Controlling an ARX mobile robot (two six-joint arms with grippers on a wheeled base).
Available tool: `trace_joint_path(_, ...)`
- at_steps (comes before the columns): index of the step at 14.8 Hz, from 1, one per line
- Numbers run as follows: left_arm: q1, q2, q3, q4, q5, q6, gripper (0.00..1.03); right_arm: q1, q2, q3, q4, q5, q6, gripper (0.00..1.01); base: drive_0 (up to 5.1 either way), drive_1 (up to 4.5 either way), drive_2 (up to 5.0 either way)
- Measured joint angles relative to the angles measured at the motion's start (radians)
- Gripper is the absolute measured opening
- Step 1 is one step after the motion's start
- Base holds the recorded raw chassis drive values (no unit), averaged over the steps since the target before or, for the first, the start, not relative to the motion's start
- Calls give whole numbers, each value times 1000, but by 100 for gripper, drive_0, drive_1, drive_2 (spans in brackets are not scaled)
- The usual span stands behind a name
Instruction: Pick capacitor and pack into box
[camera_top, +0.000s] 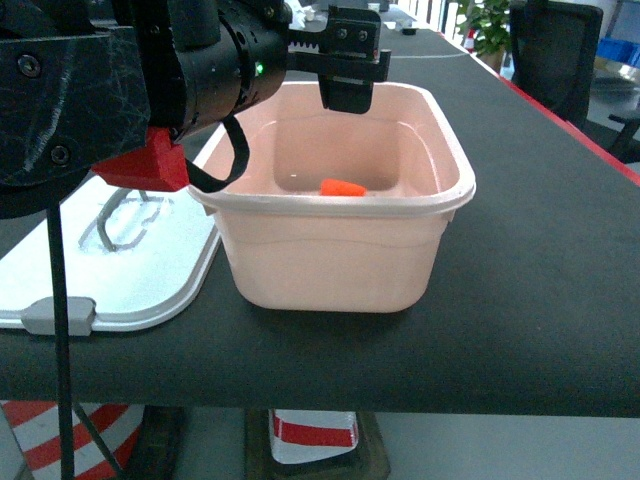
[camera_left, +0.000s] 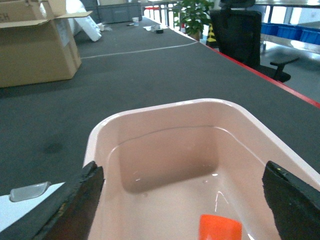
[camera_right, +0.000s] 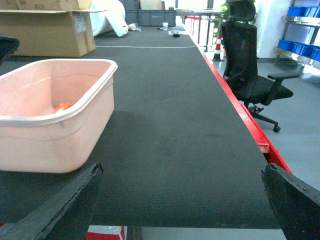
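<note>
A long dark grey table (camera_right: 170, 135) runs away through a workshop, red-edged along its right side, with a black office chair (camera_right: 250, 70) standing off that edge and a brown cardboard carton (camera_right: 50, 30) far behind the box; the box (camera_top: 335, 250), a pale pink tub, sits open near the table's front edge; its white lid (camera_top: 130, 270) lies flat on the table just left of the box, grey latch (camera_top: 58, 315) at the lid's near corner. The capacitor (camera_top: 343, 187), small and orange-red, lies on the floor of the box, toward the near wall and a little right of centre; the left gripper (camera_left: 185, 200) hangs above the near part of the box's interior, its two dark fingers (camera_left: 75, 210) spread wide to either side in the left wrist view, nothing between them; the capacitor lies below and between them, apart from both. The right gripper (camera_right: 180, 205) is off to the right of the box, raised in front of the table's near edge, its fingers likewise spread wide and holding nothing; the box lies ahead and left of it. To the right of the box the table top runs bare to the red edge; behind the box it stretches far back; in front of the box only a narrow strip remains before the table's edge.
</note>
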Motion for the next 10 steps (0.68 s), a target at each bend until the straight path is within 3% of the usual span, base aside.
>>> trace_joint_path(1,25,-20,-5,-6,-2,-18,100,0,0,0,0,0,0,98,0,0,0)
trace_joint_path(3,130,-143,-77,-3,41,-29,98,0,0,0,0,0,0,98,0,0,0)
trace_joint_path(5,273,-259,-156,33,105,-17,98,0,0,0,0,0,0,98,0,0,0)
trace_joint_path(8,441,-179,-243,97,197,-16,98,0,0,0,0,0,0,98,0,0,0)
trace_joint_path(10,489,-52,-243,166,238,-27,98,0,0,0,-1,0,0,98,0,0,0)
